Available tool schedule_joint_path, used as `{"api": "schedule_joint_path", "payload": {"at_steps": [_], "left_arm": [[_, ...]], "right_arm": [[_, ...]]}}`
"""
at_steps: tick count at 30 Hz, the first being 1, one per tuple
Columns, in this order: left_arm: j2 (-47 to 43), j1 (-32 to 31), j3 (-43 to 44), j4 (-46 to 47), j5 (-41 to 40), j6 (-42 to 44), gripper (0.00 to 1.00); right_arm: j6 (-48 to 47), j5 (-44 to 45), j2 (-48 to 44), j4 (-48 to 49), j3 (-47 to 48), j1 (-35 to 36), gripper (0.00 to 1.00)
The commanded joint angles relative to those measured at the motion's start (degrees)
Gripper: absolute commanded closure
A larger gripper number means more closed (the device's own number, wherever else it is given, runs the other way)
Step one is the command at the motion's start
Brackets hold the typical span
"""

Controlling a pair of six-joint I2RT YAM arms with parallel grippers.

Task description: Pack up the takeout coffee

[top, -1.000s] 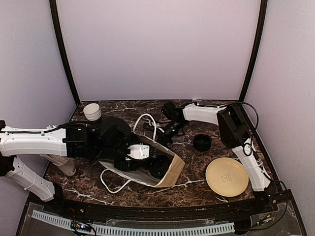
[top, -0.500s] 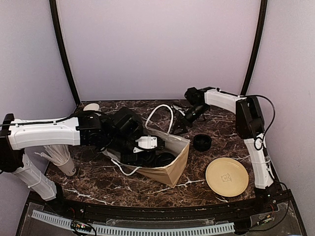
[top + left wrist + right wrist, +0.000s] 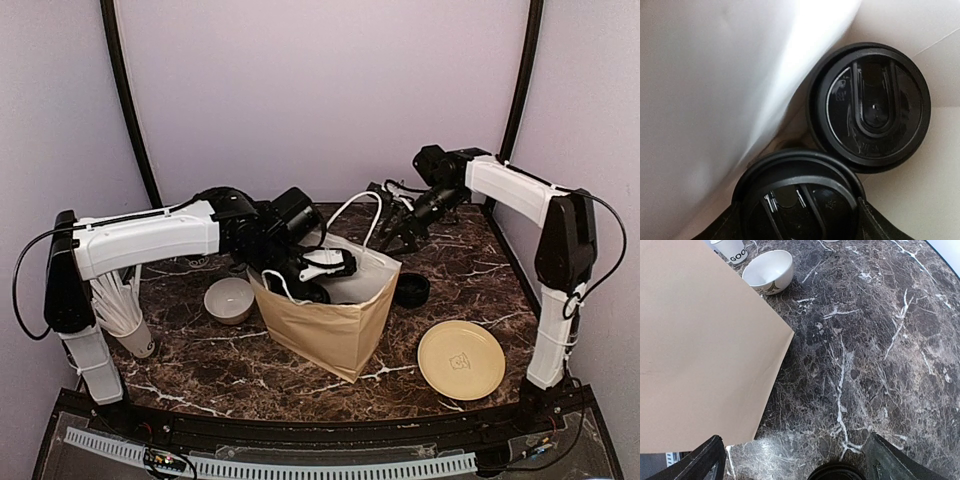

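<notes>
- Standing in one paper bag (image 3: 330, 325), two coffee cups are sitting just beside each other
- left gripper (image 3: 322, 270) is pinching the nearer cup (image 3: 800, 200); the second cup (image 3: 872, 102) is just beyond, bag walls crowding both
- right gripper (image 3: 800, 460) is hanging spread wide, bag edge on its left, bare marble table (image 3: 880, 340) ahead, one lid stack (image 3: 835, 472) beneath

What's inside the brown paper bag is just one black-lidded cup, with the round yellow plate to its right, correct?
No: the left wrist view shows two black-lidded cups in the brown paper bag. The round yellow plate is to its right.
</notes>
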Motion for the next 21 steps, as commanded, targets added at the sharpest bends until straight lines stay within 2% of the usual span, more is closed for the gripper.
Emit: {"api": "schedule_joint_path", "payload": {"at_steps": [1, 6, 11, 16, 21], "left_arm": [[6.63, 0.74, 2.11, -11.03, 13.42, -4.95, 0.60], [10.07, 2.67, 4.18, -11.13, 12.24, -4.01, 0.60], [7.88, 3.13, 1.42, -11.64, 12.00, -5.08, 0.59], [6.26, 2.82, -3.75, -7.72, 3.62, -8.43, 0.59], [7.95, 2.17, -2.55, -8.85, -3.61, -9.24, 0.60]], "right_arm": [[-2.27, -2.36, -2.85, -1.16, -2.36, -3.31, 0.01], [-2.29, -3.73, -4.70, -0.28, -5.30, -4.80, 0.01], [-1.00, -3.60, -6.34, 1.75, -8.15, -4.85, 0.01], [3.16, -1.94, -8.46, 6.31, -10.81, -4.83, 0.01], [4.22, -1.06, -9.40, 6.90, -11.90, -4.85, 0.02]]}}
